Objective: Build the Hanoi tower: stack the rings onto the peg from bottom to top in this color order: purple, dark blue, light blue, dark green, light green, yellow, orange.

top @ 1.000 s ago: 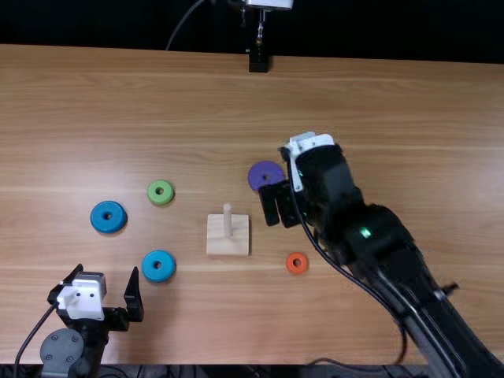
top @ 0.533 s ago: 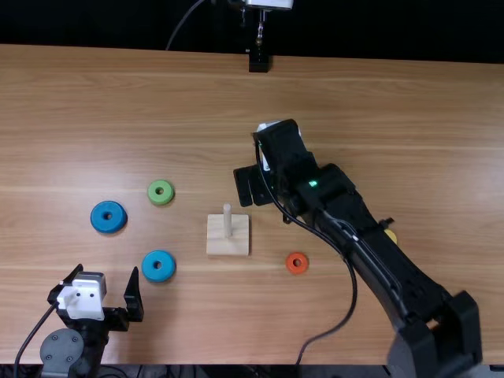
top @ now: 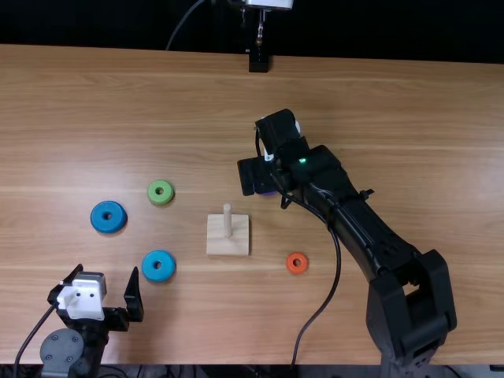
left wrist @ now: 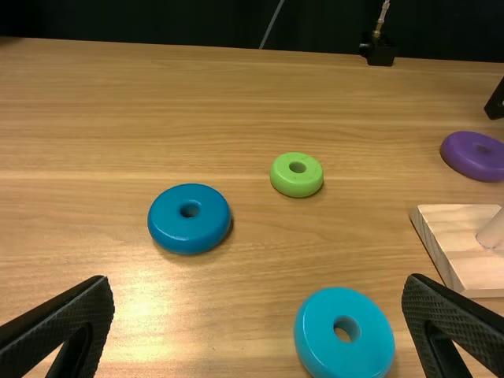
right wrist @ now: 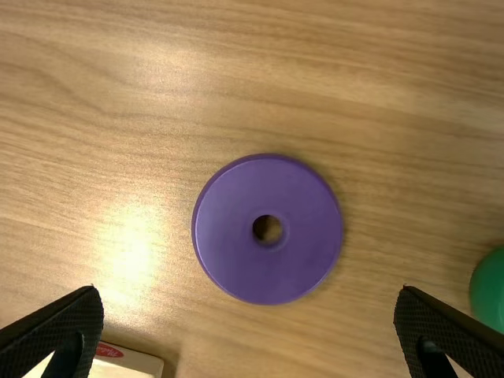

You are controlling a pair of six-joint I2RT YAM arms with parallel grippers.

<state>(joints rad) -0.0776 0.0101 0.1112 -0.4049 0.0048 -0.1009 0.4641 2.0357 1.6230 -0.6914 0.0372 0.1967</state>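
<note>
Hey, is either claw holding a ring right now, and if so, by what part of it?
Nothing is held; the left claw and right claw are both open and empty.

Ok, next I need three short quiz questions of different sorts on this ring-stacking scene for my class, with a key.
1. Multiple choice: Which ring is the right gripper nearest to?
A) orange
B) purple
C) light green

2. True or false: The peg has no ring on it.

3. Fill in the blank: The fingers of the left gripper are ____ (open or shut).

Key: 1 B; 2 true; 3 open.
</note>
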